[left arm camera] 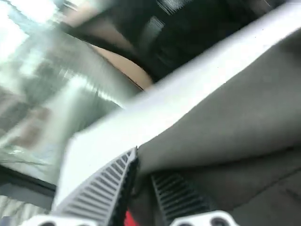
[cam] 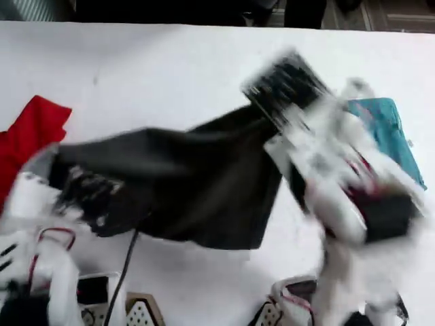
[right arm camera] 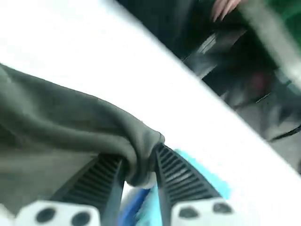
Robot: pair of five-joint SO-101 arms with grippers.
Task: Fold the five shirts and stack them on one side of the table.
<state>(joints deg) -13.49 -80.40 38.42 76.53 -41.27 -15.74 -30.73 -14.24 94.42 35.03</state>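
A dark grey shirt [cam: 190, 176] hangs stretched above the table between both arms. My left gripper [cam: 81, 187] is shut on its left end; in the left wrist view the ribbed fingers [left arm camera: 106, 188] pinch the dark cloth [left arm camera: 225, 127]. My right gripper [cam: 282, 85] is shut on the shirt's far right corner, with a fold of cloth [right arm camera: 70, 127] bunched between its fingers [right arm camera: 181, 181]. A red shirt [cam: 27, 132] lies at the table's left edge. A teal shirt [cam: 387, 129] lies at the right, partly behind the right arm, and shows under the right gripper [right arm camera: 138, 157].
The white table [cam: 149, 61] is bare along its far side. A black cable [cam: 126, 272] and the arm bases sit at the near edge. A sliver of red [left arm camera: 129, 219] shows under the left gripper [left arm camera: 143, 165].
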